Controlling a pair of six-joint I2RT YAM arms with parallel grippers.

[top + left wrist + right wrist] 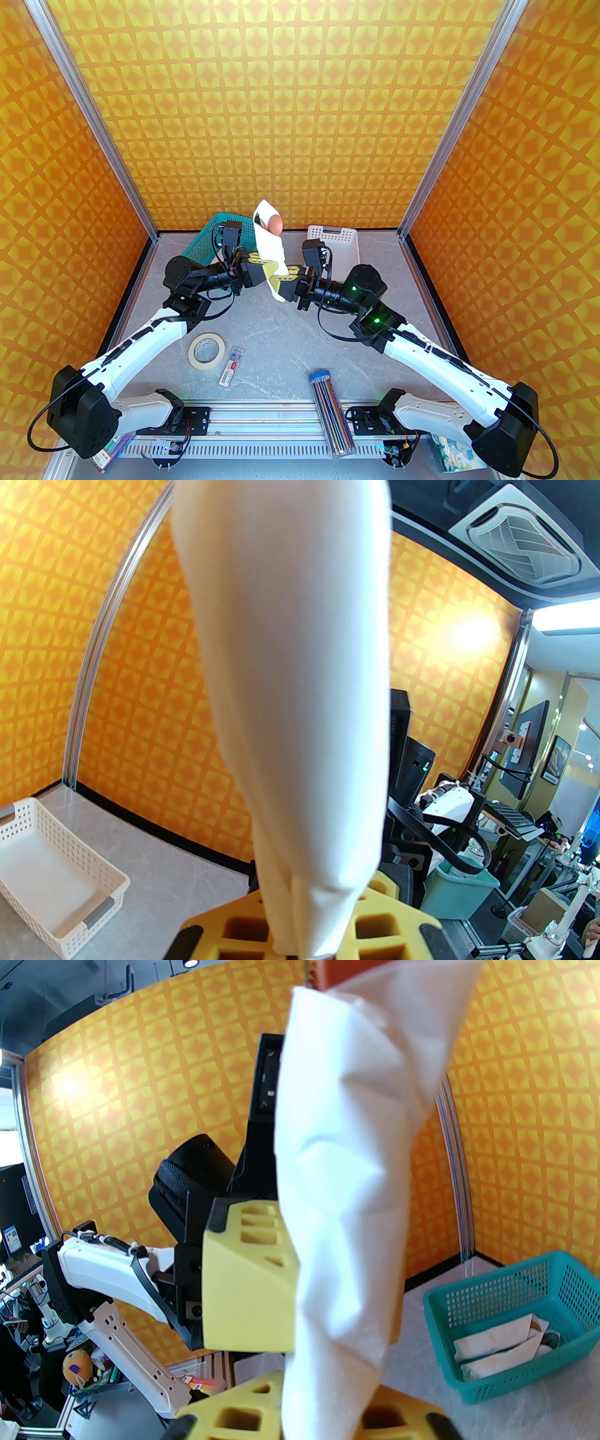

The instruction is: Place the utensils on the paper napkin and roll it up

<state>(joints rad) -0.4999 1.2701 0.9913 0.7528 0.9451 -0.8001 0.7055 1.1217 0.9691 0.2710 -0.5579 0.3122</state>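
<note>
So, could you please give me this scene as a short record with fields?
paper napkin: rolled, held above the table
spoon: reddish-brown bowl sticks out of the roll's top
left gripper: closed on the roll's middle
right gripper: at the roll's lower end, grip unclear
behind: teal basket on the left, white tray on the right
nearer: tape roll

The paper napkin point(269, 243) is white, the spoon point(274, 224) reddish-brown, the basket point(202, 240) teal, the walls point(300, 117) orange-yellow patterned.
</note>
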